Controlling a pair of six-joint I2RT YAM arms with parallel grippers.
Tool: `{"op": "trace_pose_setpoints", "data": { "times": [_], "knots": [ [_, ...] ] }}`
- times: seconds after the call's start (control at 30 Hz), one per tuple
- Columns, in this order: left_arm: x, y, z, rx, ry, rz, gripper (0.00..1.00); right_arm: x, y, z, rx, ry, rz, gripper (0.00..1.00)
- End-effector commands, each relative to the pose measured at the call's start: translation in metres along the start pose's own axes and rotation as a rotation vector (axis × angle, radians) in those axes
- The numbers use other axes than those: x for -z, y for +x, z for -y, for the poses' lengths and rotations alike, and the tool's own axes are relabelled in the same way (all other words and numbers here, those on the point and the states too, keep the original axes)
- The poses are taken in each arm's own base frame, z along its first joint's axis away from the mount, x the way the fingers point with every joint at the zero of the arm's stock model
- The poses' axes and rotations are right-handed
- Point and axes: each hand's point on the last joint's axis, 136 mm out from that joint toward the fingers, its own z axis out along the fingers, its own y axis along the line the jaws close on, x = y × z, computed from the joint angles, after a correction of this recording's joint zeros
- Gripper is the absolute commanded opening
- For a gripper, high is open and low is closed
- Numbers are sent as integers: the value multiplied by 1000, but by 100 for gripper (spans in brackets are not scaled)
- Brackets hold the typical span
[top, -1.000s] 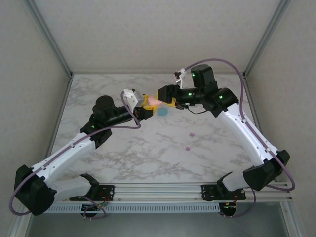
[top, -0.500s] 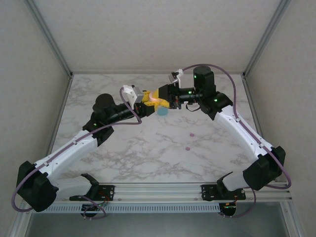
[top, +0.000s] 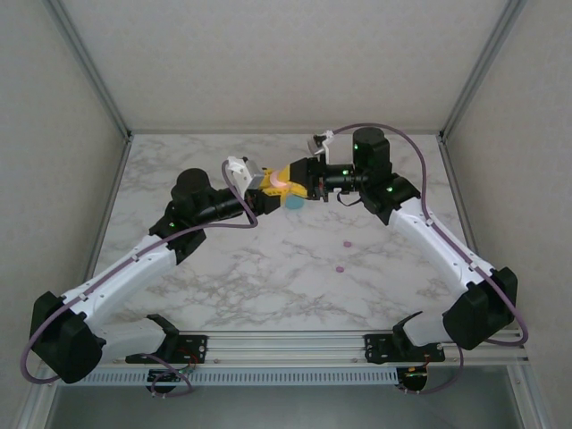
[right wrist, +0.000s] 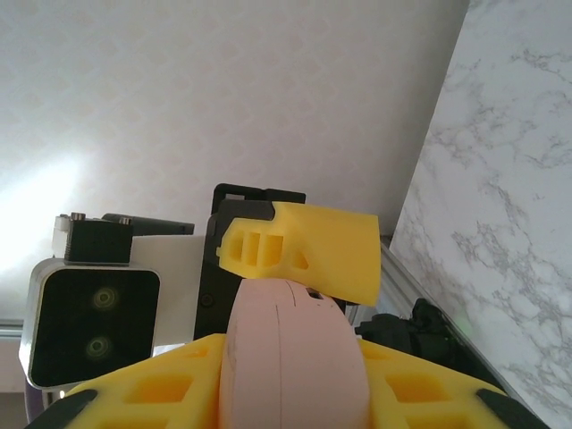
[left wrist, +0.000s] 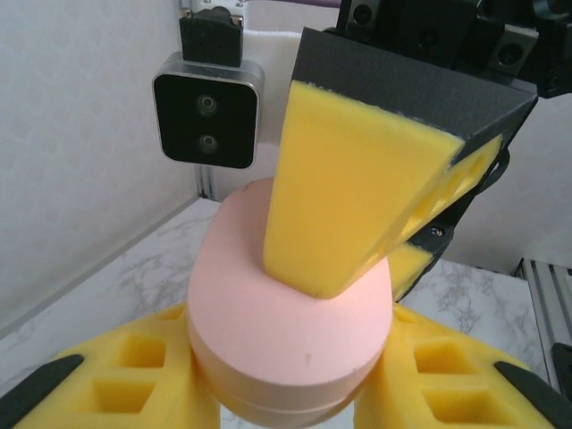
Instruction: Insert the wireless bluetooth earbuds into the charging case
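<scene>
Marble tabletop (top: 250,277) below: my left gripper (top: 269,186) is clamped on the pink charging case (left wrist: 286,331). My right gripper (top: 290,180) pinches its flat faces. Two magenta earbuds (top: 347,242) lie close together, nearer the right arm's base.
</scene>
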Motion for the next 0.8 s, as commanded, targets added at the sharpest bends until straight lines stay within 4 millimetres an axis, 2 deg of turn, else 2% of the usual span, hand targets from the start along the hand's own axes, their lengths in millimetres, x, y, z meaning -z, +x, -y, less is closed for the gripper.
{"op": "trace_pose_setpoints", "data": {
  "times": [0.0, 0.13, 0.2, 0.33, 0.43, 0.57, 0.67, 0.77],
  "knots": [
    [4, -16, 8, -60, 18, 6, 51, 14, -14, -9, 36, -10, 115, 18],
    [6, -10, 6, -63, -2, -10, 57, 22, -20, -1, 32, 11, 176, 17],
    [8, -5, 5, -63, -10, -23, 61, 26, -25, 10, 13, 33, 213, 16],
    [12, 0, 3, -56, -35, -41, 62, 34, -33, 32, -17, 75, 273, 17],
    [18, 0, -8, -44, -114, -33, 62, 45, -42, 77, -59, 201, 337, 18],
    [31, -4, -30, -20, -271, -11, 63, 65, -45, 170, -183, 478, 399, 18],
    [45, -7, -44, 2, -375, 11, 66, 62, -43, 218, -215, 581, 342, 18],
    [58, -6, -56, 28, -468, 10, 68, 50, -40, 254, -251, 627, 252, 19]
  ]
}}
